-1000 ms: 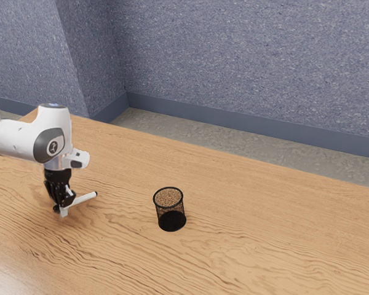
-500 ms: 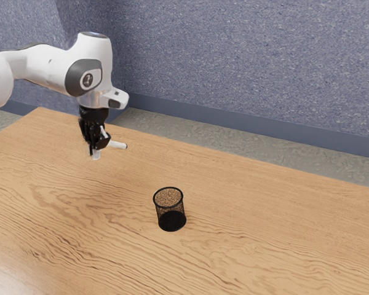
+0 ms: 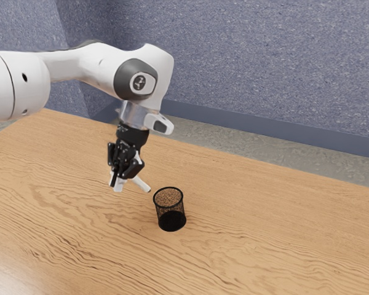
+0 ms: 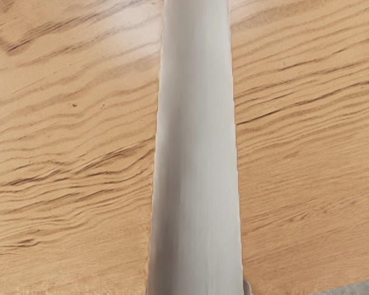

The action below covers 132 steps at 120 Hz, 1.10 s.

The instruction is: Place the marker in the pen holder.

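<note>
Gripper (image 3: 121, 178) is pinching marker (image 3: 141, 183) above table (image 3: 264, 215), marker's free end near but apart from pen holder (image 3: 171, 216), which stands upright, in from table's far edge, open wood around it; count: one gripper, one marker, one pen holder, one table

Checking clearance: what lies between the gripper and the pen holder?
In the exterior view, the marker juts from the gripper toward the pen holder; bare table shows past it.

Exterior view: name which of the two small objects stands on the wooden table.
The black mesh pen holder, upright; the white marker is held by the black fingers, off the table.
</note>
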Each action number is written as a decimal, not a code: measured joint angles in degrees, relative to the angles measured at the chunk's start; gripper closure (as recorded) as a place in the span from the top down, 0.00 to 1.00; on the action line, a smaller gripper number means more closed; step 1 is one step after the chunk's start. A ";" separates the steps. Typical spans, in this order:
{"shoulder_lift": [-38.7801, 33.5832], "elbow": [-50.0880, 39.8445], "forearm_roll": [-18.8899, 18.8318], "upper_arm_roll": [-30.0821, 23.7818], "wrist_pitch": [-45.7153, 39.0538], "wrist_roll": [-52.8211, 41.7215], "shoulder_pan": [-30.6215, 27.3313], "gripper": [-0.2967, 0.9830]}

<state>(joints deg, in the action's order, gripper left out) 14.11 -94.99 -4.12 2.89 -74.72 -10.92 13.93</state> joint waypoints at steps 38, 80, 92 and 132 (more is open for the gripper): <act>3.52 4.13 0.46 -0.33 2.91 4.05 0.51 0.21; 8.74 8.35 0.26 -0.52 1.57 6.51 0.85 0.21; 9.78 8.94 0.22 -0.63 0.67 6.99 1.01 0.21; 14.74 10.85 0.07 -1.14 -2.02 8.12 0.91 0.21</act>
<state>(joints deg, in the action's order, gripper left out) 28.85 -84.14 -4.05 1.75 -76.73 -2.81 14.84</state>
